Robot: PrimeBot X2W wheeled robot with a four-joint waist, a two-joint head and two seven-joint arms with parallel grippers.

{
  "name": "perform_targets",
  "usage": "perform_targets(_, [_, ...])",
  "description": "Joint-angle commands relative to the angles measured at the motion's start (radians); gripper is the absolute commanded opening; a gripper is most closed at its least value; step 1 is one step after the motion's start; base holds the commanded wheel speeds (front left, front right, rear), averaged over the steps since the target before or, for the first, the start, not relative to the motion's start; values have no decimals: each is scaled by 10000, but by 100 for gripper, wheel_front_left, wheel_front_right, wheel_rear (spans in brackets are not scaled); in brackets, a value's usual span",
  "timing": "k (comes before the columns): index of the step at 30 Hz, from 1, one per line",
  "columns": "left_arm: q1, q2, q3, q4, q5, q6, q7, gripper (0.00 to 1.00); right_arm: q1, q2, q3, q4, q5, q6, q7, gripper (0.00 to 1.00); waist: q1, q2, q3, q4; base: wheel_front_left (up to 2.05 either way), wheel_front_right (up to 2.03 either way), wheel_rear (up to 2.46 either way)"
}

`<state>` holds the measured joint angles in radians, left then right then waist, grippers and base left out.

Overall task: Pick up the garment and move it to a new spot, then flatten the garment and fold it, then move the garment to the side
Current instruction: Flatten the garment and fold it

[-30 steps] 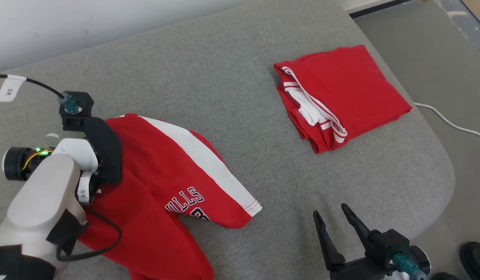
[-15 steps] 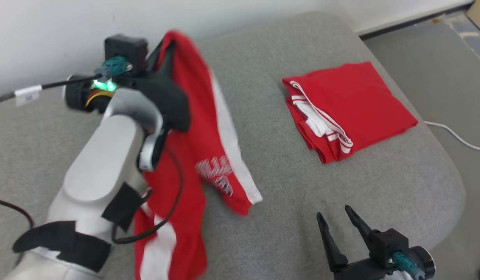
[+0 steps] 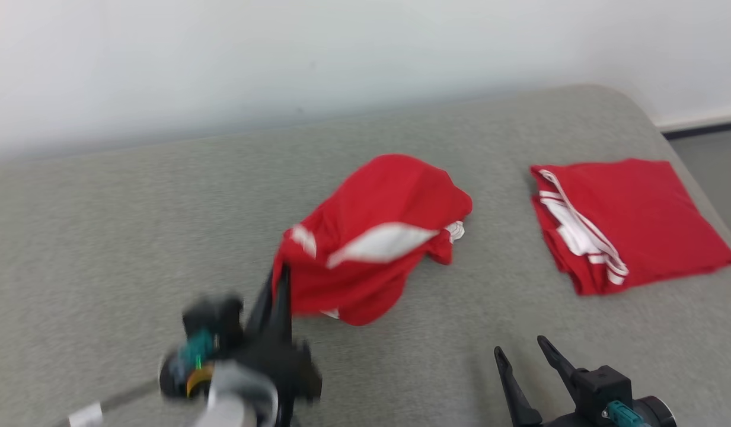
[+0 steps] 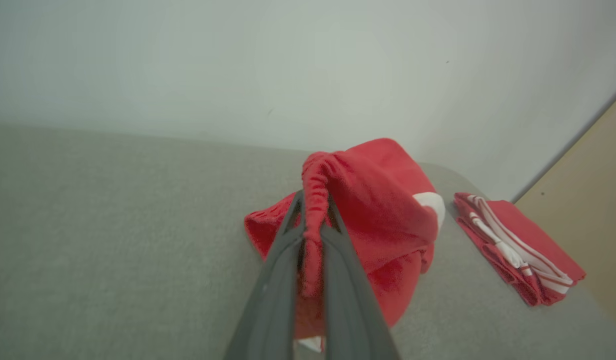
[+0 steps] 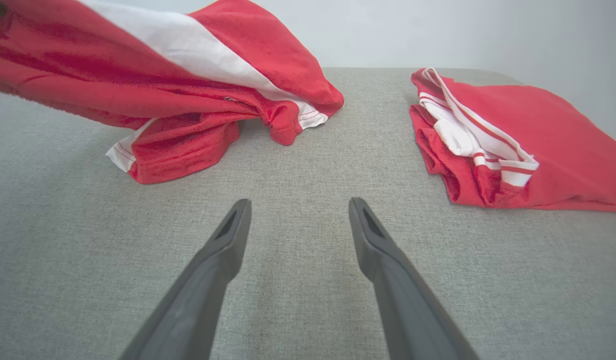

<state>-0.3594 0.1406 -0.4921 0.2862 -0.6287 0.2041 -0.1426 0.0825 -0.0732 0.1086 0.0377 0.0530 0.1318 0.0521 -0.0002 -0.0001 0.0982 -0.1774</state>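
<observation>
L pincer [image 3: 279, 287] is clamped shut on a bunched edge of the red & white garment [image 3: 377, 237]. Cloth runs from its tips toward 1 o'clock, far end resting mid grey cushion [image 3: 104, 237]. R pincer [image 3: 520, 347] is open & empty, at 5 o'clock of the garment, apart. Folded red shirt [image 3: 638, 219] lies at its 3 o'clock.

folded red garment [image 3: 644, 219] is lying flat on the grey cushion [image 3: 104, 237], right side | white wall [image 3: 282, 59] is rising behind it | dark baseboard [image 3: 706, 128] is running far right
</observation>
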Motion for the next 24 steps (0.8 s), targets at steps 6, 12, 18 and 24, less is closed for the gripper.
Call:
perform_targets(6, [2157, -190, -215, 392, -412, -41, -689, 0, 147, -46, -4, -73, 88, -26, 64, 100, 2, 1, -718, 1367, 0, 0, 0])
perform_targets(12, [2830, -525, -281, 945, -993, -449, -808, 100, 165, -70, 123, -77, 125, -26, 141, 100, 2, 1, -963, 1458, 0, 0, 0])
perform_targets(18, [2533, -62, 317, 475, -990, -150, -925, 100, 229, -83, 98, -98, 171, -26, 128, 100, 2, 1, -1027, 1352, 0, 0, 0])
perform_targets(24, [1257, 525, -713, 677, -295, -643, 712, 100, 121, -74, 122, -81, 175, -26, 120, 100, 2, 1, -942, 1119, 0, 0, 0])
